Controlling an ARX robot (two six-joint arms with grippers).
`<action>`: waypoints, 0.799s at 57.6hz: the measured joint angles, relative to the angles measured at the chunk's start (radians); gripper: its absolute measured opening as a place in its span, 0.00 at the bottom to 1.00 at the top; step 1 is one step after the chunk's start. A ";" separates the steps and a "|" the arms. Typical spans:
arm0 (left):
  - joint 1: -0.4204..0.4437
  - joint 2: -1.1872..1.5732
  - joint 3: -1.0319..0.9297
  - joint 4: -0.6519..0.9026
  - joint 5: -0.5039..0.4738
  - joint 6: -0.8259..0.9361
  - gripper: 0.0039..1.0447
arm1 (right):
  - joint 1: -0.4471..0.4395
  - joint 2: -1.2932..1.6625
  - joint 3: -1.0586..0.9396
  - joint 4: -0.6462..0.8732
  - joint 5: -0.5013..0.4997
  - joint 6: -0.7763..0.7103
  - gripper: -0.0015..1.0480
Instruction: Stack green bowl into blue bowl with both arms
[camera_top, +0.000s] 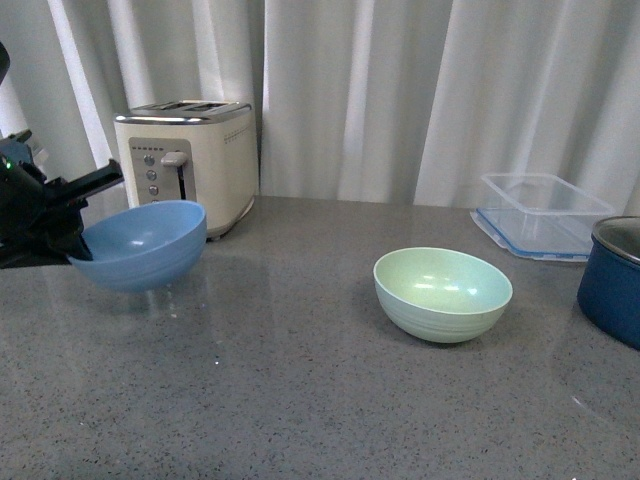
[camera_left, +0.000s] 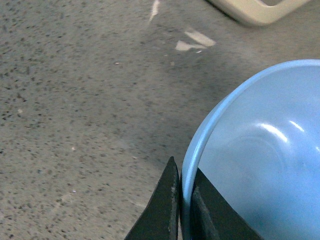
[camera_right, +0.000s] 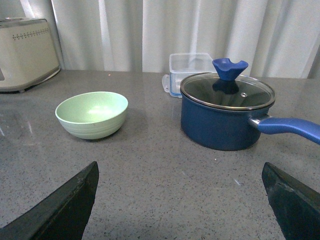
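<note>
Left gripper (camera_left: 186, 176): jaws clamped on the rim of the blue bowl (camera_top: 145, 245), one finger inside the wall, one outside
Right gripper (camera_right: 180, 210): jaws spread wide, nothing between them, well back from the green bowl (camera_top: 442, 293)
Blue bowl position: robot's left side of the grey countertop (camera_top: 280, 400), just in front of the cream toaster (camera_top: 190, 160); cannot tell whether its base is clear of the surface
Green bowl position: upright near mid-counter, well apart from the blue bowl, with the navy pot (camera_top: 612, 280) and the clear container (camera_top: 540, 213) off to its right
Handling (judgement): both bowls look like thin, rigid plastic, so probably light and not fragile; the glossy walls are likely slippery and a one-sided pinch may let a bowl tilt
Hold point (judgement): pinch the green bowl at the rim on the side nearest the right arm, finger inside and finger outside; the curved wall offers nothing else
Writing: no brand or label legible on bowls, pot or container; the toaster shows only dials, a lever and a dotted pattern
</note>
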 joint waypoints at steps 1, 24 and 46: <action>-0.003 -0.004 0.000 0.000 0.001 0.000 0.03 | 0.000 0.000 0.000 0.000 0.000 0.000 0.90; -0.201 -0.002 0.080 -0.001 -0.014 -0.016 0.03 | 0.000 0.000 0.000 0.000 0.000 0.000 0.90; -0.277 0.108 0.111 -0.016 -0.055 -0.018 0.03 | 0.000 0.000 0.000 0.000 0.000 0.000 0.90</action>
